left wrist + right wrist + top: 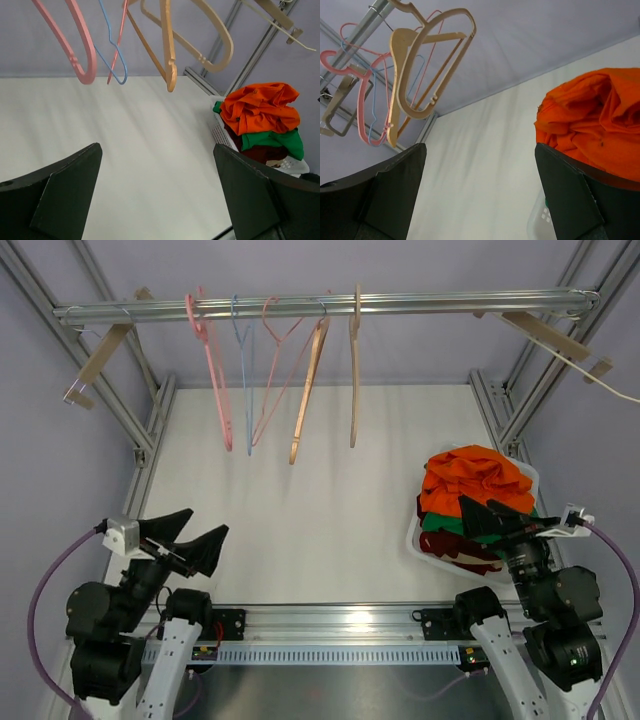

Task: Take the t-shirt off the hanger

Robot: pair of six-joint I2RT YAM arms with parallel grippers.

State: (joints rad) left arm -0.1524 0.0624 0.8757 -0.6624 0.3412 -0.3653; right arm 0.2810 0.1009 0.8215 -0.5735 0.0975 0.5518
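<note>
Along the rail at the back of the table, from left to right, the thick pink hanger, the blue wire hanger, the thin pink wire hanger and the two wooden hangers all hung bare; no garment was on any of them. The orange t-shirt lay crumpled on top of a pile of green and dark red clothes in the white basket at the right of the table. Judged from that, the removal looked complete, and the step in hand was probably no more than moving into a rest pose. Doing it well meant bringing both arms low by their bases, well clear of the dangling hangers, and not snagging the pile beside the right arm. The left fingers were spread wide above bare table, holding and touching nothing. The right fingers were equally wide apart and empty, poised over the basket's near side.
</note>
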